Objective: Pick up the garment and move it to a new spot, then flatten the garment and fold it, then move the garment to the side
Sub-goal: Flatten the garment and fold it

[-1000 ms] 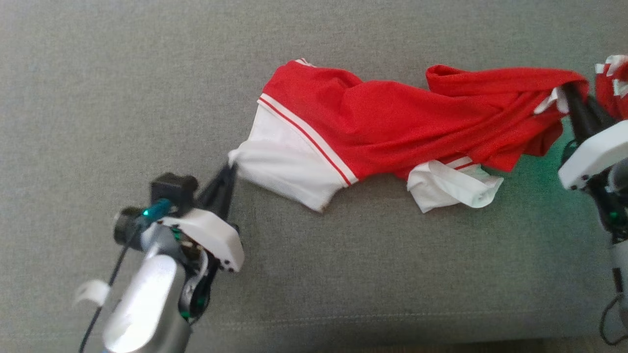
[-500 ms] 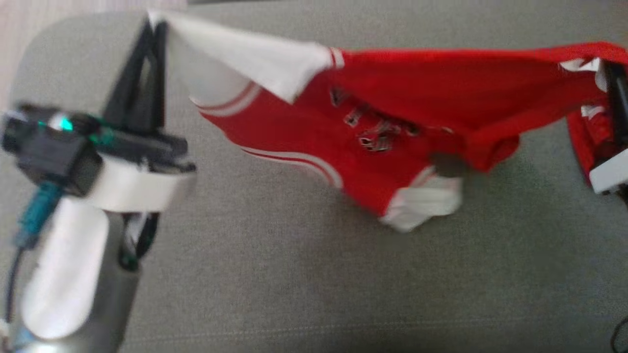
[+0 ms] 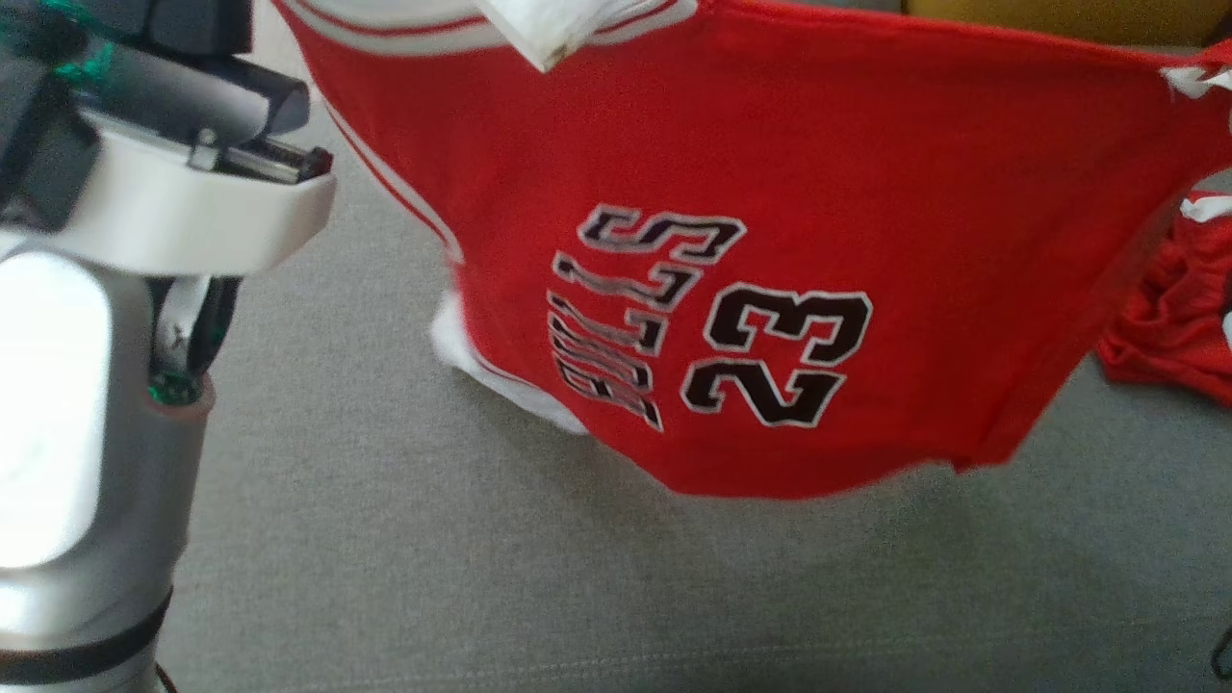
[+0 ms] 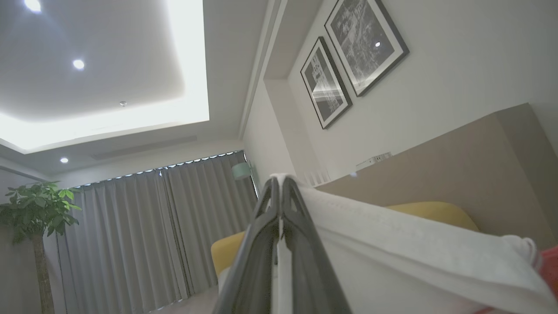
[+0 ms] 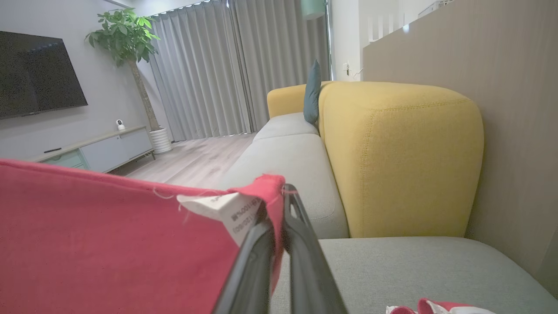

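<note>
The grey sofa (image 3: 500, 597) offers open seat below and to the left. The garment (image 3: 770, 154) hangs spread above it, top edge stretched between both grippers, the number sideways. A second red heap (image 3: 1179, 327) lies on the seat beside its right edge. The left arm (image 3: 67, 404) is raised, forearm upright. The left gripper (image 4: 280, 182) pinches white trim. The right gripper (image 5: 279, 205) pinches the red corner by the label (image 5: 226, 211).

Garment (image 3: 770, 164) apparently above sofa (image 3: 462, 587), heap (image 3: 1169, 332) rightward
</note>
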### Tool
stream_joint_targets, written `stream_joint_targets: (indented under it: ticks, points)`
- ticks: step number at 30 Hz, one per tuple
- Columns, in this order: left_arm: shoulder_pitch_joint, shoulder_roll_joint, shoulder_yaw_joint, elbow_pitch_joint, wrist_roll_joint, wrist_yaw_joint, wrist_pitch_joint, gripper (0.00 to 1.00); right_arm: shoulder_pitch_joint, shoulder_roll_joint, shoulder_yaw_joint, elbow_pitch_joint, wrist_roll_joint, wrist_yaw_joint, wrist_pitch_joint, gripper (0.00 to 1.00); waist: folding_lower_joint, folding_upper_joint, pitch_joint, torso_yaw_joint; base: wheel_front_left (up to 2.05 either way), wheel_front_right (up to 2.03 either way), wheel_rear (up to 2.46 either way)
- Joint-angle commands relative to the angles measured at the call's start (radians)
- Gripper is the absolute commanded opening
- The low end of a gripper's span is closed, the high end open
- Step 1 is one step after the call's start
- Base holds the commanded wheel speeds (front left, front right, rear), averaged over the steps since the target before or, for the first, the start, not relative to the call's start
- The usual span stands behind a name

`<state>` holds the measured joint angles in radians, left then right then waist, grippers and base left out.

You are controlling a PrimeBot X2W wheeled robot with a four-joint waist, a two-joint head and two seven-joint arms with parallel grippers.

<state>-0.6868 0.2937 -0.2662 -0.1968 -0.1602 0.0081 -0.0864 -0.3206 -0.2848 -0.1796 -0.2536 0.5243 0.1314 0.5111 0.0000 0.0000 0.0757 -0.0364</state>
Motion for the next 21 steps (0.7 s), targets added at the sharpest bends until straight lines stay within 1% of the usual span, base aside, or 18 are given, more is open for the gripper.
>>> stream_joint_targets:
  ticks: [1,6,10,14,15,16,18,21]
  points:
    - [-0.054,0.033,0.036,-0.012,-0.006,0.0,0.011,0.0,-0.048,-0.004,0.009,-0.033,0.006,-0.001,0.006,0.0,0.0,0.0,0.002,-0.001,0.0,0.0,0.0]
    - [-0.095,0.022,0.017,0.076,-0.014,-0.012,0.02,0.0,-0.093,0.02,0.005,0.006,0.005,-0.001,0.001,0.0,0.0,0.0,0.036,0.002,0.0,0.0,0.0]
    - [-0.185,0.0,0.001,0.223,-0.03,-0.038,0.006,0.0,-0.193,0.047,0.032,0.085,-0.015,-0.001,-0.028,0.0,0.0,0.0,0.088,0.004,0.0,0.0,0.0]
    - [-0.319,-0.031,-0.01,0.422,-0.039,-0.063,-0.044,0.0,-0.357,0.067,0.07,0.23,-0.031,-0.001,-0.093,0.0,0.0,0.0,0.135,0.0,0.0,0.0,0.0]
    - [-0.357,-0.033,-0.011,0.479,-0.036,-0.067,-0.059,0.0,-0.402,0.062,0.084,0.274,-0.05,-0.001,-0.117,0.0,0.0,0.0,0.144,-0.001,0.0,0.0,0.0]
    - [-0.396,-0.037,-0.011,0.537,-0.036,-0.071,-0.071,0.0,-0.448,0.057,0.102,0.319,-0.07,-0.001,-0.145,0.0,0.0,0.0,0.153,-0.004,0.0,0.0,0.0]
    - [-0.469,-0.041,-0.007,0.647,-0.032,-0.073,-0.098,0.0,-0.535,0.069,0.129,0.418,-0.092,-0.001,-0.204,0.0,0.0,0.0,0.16,-0.011,0.0,0.0,0.0]
    - [-0.575,-0.042,0.002,0.787,-0.025,-0.071,-0.136,0.0,-0.665,0.101,0.155,0.565,-0.104,-0.001,-0.309,0.0,0.0,0.0,0.167,-0.022,0.0,0.0,0.0]
